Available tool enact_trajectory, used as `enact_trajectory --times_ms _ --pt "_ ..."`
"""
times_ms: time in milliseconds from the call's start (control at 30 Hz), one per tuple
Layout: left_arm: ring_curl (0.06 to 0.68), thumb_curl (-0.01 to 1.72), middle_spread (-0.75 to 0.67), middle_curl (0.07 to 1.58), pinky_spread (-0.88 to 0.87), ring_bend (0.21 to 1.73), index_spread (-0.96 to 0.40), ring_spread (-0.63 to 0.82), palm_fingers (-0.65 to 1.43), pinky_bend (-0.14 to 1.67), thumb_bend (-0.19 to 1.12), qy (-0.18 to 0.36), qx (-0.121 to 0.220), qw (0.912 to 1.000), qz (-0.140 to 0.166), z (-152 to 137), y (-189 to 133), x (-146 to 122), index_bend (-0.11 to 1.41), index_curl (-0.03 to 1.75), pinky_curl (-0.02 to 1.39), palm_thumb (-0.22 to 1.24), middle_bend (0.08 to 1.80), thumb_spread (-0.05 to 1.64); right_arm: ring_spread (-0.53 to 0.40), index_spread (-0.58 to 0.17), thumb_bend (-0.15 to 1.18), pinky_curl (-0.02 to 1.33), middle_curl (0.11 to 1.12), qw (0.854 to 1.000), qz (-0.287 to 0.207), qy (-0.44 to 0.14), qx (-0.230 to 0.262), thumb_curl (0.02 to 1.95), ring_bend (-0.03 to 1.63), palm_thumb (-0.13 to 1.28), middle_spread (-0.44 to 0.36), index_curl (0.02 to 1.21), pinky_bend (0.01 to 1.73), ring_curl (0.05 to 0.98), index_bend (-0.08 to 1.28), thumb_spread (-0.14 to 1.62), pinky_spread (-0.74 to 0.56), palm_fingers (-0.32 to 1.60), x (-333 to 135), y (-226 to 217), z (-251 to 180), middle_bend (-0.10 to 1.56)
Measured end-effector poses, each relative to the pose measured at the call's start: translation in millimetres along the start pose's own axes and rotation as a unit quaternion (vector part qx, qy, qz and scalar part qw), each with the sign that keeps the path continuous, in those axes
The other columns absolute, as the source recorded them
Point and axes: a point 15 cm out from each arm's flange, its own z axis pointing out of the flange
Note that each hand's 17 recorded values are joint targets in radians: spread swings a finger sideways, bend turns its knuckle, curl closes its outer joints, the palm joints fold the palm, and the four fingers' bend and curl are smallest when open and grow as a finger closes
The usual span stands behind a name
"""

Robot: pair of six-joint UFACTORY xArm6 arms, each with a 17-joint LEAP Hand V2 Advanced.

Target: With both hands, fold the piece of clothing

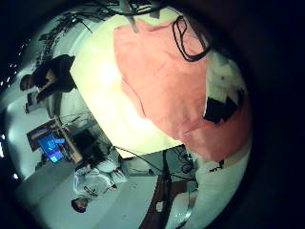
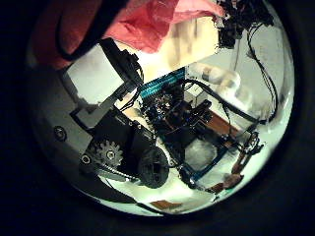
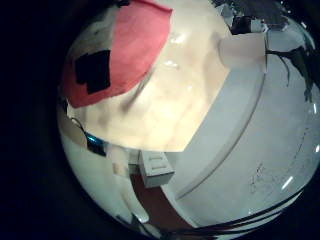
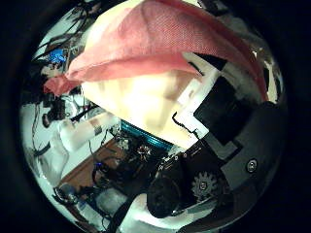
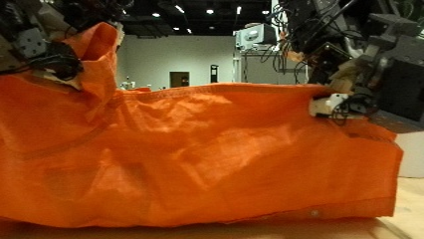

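Observation:
A big orange piece of clothing (image 5: 199,149) hangs spread out, filling most of the outside view, with its lower edge on the light table (image 5: 347,228). My left hand (image 5: 47,55) is shut on one raised upper corner. My right hand (image 5: 347,98) pinches the other end of the top edge, a little lower. The left little finger side palm view shows the cloth (image 1: 172,81) hanging, with the table (image 1: 95,81) beyond it. In the right thumb side palm view, the cloth (image 4: 165,44) runs into that hand's fingers (image 4: 225,105). The fabric between the hands sags slightly.
The hanging cloth hides most of the table behind it in the outside view. Beyond the table's edge (image 3: 215,110) lies the room floor, and a small white box (image 3: 157,167) stands there. Equipment racks (image 2: 202,123) stand beside the table.

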Motion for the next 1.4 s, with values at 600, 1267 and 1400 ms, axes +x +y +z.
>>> enact_trajectory --times_ms 600,1267,1400 --pt "0.533 0.72 -0.65 1.22 -0.66 1.34 -0.44 -0.46 0.90 1.12 -0.03 -0.026 0.050 0.9962 -0.066 10 -152 -87 0.17 1.62 0.62 0.82 0.80 1.00 -0.247 -0.274 -0.02 1.07 0.85 0.999 0.028 -0.008 -0.036 0.64 1.30 1.09 -0.152 0.91 1.07 0.807 1.06 1.28 -0.29 1.01 32 -169 28 1.27" --pt "0.313 0.46 0.14 0.68 0.16 0.74 0.02 0.26 -0.17 0.59 -0.02 -0.011 0.233 0.9571 -0.172 4 -260 -157 0.10 0.83 0.48 0.55 0.16 1.15 -0.253 -0.351 0.00 0.89 0.68 0.978 0.109 -0.005 0.175 0.32 1.19 0.75 -0.127 0.63 0.84 0.651 0.32 1.59 -0.40 0.22 108 -287 14 0.79" --pt "0.275 0.43 0.28 0.59 0.35 0.67 0.10 0.39 -0.17 0.52 -0.02 -0.013 0.250 0.9504 -0.185 -9 -249 -163 0.11 0.70 0.42 0.53 0.15 1.16 -0.215 -0.354 0.00 0.82 0.66 0.974 0.121 -0.002 0.190 0.29 1.03 0.74 -0.115 0.62 0.63 0.586 0.42 1.59 -0.26 0.15 124 -264 -4 0.79"
